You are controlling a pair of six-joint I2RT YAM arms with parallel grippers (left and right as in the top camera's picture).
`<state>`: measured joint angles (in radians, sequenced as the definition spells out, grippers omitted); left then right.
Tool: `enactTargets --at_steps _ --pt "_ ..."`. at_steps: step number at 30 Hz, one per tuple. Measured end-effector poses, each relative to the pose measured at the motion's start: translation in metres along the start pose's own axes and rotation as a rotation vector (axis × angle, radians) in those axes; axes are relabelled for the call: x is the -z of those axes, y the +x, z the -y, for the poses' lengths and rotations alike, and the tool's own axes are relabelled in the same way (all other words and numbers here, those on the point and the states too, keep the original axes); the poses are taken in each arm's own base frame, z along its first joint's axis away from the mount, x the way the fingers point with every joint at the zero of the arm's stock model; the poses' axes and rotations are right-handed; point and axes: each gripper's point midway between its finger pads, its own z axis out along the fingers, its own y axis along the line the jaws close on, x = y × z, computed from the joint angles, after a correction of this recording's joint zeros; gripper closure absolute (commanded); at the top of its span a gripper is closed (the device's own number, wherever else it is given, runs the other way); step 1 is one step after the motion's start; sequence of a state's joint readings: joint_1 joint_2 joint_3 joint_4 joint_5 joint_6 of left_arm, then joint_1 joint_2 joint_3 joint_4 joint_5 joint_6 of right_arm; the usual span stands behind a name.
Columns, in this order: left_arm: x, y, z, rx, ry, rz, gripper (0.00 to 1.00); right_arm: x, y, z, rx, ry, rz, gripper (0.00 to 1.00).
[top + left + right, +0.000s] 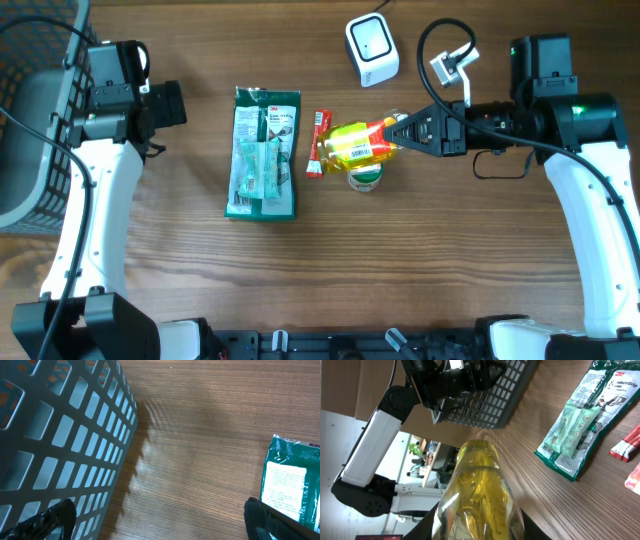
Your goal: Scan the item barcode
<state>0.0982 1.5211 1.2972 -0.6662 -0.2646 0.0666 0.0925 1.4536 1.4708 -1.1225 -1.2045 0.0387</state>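
Wooden table (450, 260) fills the overhead view. The right gripper (398, 134) is pinched on the neck end of the yellow bottle (358, 145), holding it sideways over mid-table, where it partly hides a small green-lidded jar (366, 180). The white scanner (372, 48) stands just beyond the bottle, on the far side and apart from it. The pickup looks done, and showing the barcode to the scanner appears left to do. A red sachet (318, 142) and a green packet (263, 152) lie left of the bottle, with bare wood to the near and right sides. The left gripper (170, 103) sits beside the basket (30, 150) at the far left.

In the left wrist view, its fingers are spread wide with nothing between them. The basket wall is on the left and the packet's corner on the right.

In the right wrist view, the bottle fills the lower centre and I cannot see a barcode. The packet and sachet lie to the right.
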Motion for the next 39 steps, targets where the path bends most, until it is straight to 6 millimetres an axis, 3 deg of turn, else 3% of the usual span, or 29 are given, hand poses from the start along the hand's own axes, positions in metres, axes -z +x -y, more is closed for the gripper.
enactTargets --at_steps 13,17,23,27,31,36,39 --pt "0.000 0.000 0.000 0.000 0.000 0.000 0.00 0.000 0.005 0.004 -0.029 0.021 -0.012 0.81" --pt "0.000 0.000 0.000 0.000 0.000 0.000 0.00 0.002 0.008 0.024 -0.046 0.139 -0.018 0.83" --pt "0.000 0.000 0.000 0.000 0.000 0.000 0.00 0.018 0.011 0.077 -0.107 0.465 -0.008 0.89" --pt "0.000 0.000 0.000 0.000 0.000 0.000 0.00 0.027 0.006 0.090 -0.117 0.565 0.015 0.91" --pt "0.000 0.000 0.000 0.000 0.000 0.000 0.00 0.044 -0.009 0.084 -0.091 0.655 0.066 0.91" --pt "0.000 0.000 0.000 0.000 0.000 0.000 0.00 0.076 -0.045 0.045 -0.007 0.790 0.146 0.91" --pt "0.000 0.000 0.000 0.000 0.000 -0.001 0.00 0.077 -0.065 0.035 0.068 0.838 0.160 0.91"
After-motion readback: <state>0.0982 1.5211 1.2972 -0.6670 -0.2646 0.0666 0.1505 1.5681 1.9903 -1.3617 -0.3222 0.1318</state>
